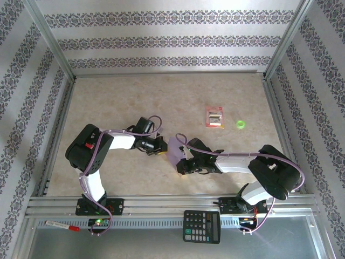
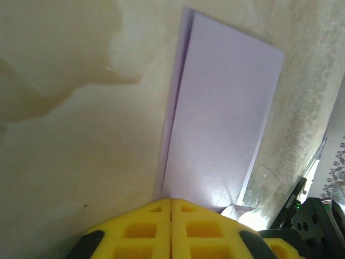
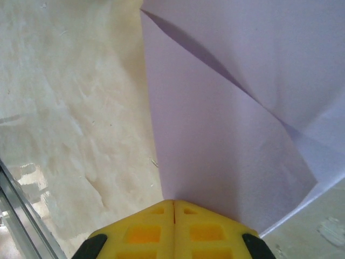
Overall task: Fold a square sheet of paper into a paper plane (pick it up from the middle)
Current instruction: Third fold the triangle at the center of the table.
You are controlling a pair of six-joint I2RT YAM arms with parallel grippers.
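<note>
beige marbled table [image 1: 161, 97], patterned walls, folded lavender sheet of paper [image 1: 176, 152] between both pincers, right gripper [image 1: 183, 163] clenched on its edge, left gripper [image 1: 160, 147] barely open, tips touching the sheet, grasp unclear

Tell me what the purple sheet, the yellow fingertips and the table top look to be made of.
Sheet: thin matte paper; it holds sharp creases.
Left fingertips: yellow moulded plastic or rubber with square pockets; which of the two is unclear.
Table top: beige marbled surface with a slight sheen, likely laminate or vinyl.
</note>
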